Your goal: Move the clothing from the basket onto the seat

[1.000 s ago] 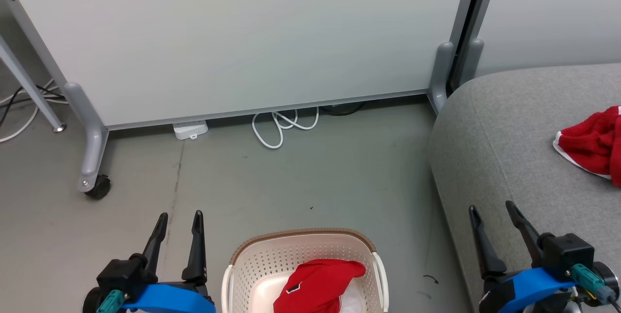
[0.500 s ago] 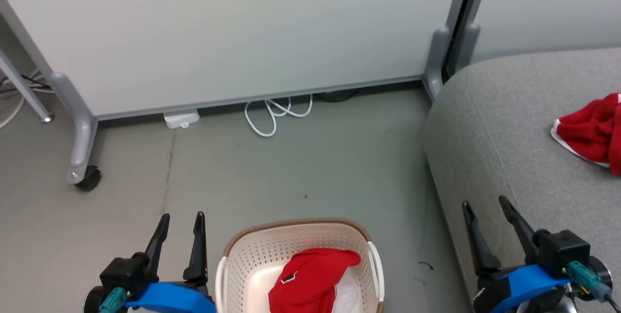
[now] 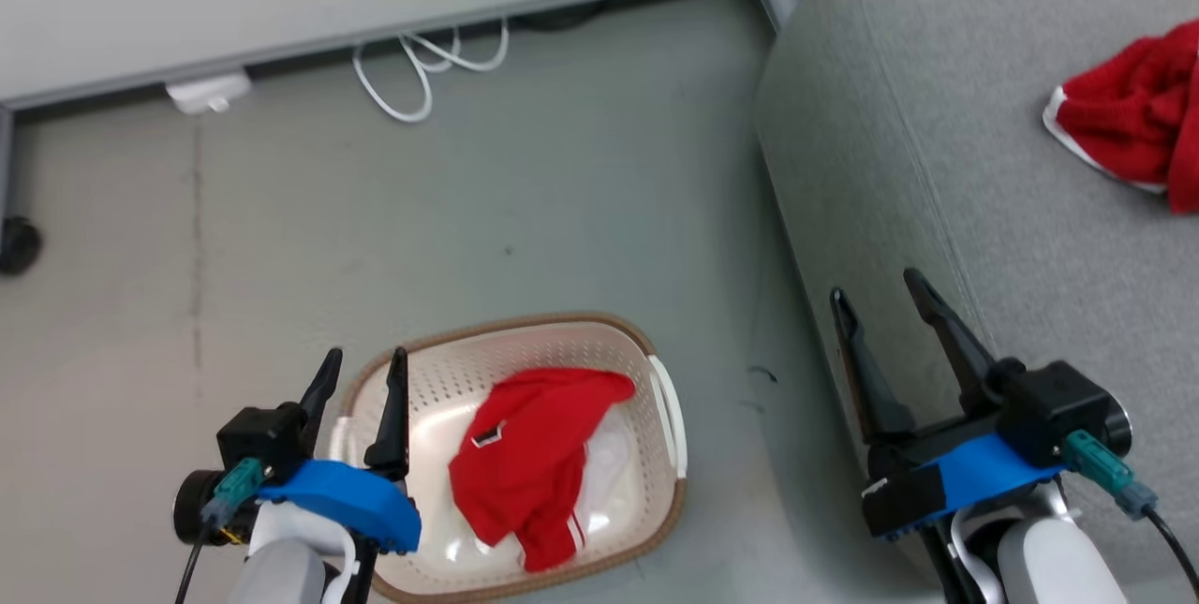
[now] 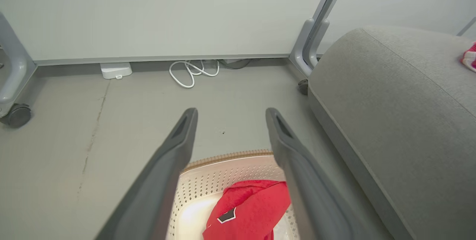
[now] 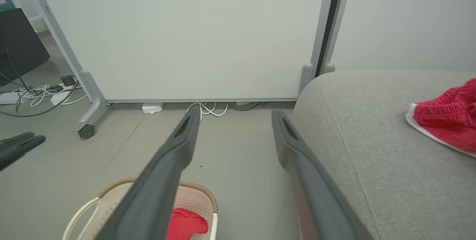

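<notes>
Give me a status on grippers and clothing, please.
Left gripper open, empty, by basket. Right gripper open, empty, by seat. One red garment in basket, second garment on seat. Nothing in the way.

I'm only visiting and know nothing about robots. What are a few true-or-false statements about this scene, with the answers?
1. A red garment lies in the basket. True.
2. The left claw grips that garment. False: it is open and empty.
3. A second garment lies on the seat. True.
4. The basket stands on the seat. False: it is on the floor beside the seat.
5. The right claw is shut. False: it is open.
</notes>
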`<state>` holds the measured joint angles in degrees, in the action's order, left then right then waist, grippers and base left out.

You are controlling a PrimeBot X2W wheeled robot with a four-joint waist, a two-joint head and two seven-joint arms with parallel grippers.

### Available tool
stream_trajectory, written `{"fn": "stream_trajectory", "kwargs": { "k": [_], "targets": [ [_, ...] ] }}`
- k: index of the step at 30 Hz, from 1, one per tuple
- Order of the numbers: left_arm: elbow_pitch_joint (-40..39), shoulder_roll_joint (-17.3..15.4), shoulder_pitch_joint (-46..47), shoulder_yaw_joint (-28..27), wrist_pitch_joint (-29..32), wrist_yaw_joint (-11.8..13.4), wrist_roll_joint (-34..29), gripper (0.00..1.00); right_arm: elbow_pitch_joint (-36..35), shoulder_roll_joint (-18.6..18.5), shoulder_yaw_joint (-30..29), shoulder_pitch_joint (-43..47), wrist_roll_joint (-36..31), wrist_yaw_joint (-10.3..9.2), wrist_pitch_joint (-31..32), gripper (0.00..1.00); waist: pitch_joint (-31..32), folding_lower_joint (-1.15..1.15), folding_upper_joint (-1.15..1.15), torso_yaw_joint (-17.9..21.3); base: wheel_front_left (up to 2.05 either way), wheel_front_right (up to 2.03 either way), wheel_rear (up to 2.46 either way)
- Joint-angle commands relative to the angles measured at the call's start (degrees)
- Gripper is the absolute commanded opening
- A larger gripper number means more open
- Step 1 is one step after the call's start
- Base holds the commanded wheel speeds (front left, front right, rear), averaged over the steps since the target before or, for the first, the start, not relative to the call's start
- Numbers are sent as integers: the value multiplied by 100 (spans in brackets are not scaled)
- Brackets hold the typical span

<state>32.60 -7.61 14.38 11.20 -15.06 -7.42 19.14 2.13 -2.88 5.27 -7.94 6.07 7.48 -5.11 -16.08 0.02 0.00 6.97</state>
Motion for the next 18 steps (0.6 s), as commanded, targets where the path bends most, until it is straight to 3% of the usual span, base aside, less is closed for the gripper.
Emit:
{"fn": "stream_trajectory", "kwargs": {
  "k": [1, 8, 18],
  "targets": [
    [156, -41, 222, 75, -18, -7, 17, 100, -23, 0, 16, -142, 30, 3, -64, 100, -605, -2, 0, 416, 0, 0, 0],
    [1118, -96, 923, 536, 6, -7, 125, 100, 19, 1, 196, -444, 145, 3, -255, 100, -1381, -2, 0, 759, 0, 0, 0],
    [2160, -243, 1808, 1692, 275, -7, 97, 100, 121, 2, 377, -726, 302, 3, -522, 100, -2258, -2, 0, 997, 0, 0, 0]
  ]
}}
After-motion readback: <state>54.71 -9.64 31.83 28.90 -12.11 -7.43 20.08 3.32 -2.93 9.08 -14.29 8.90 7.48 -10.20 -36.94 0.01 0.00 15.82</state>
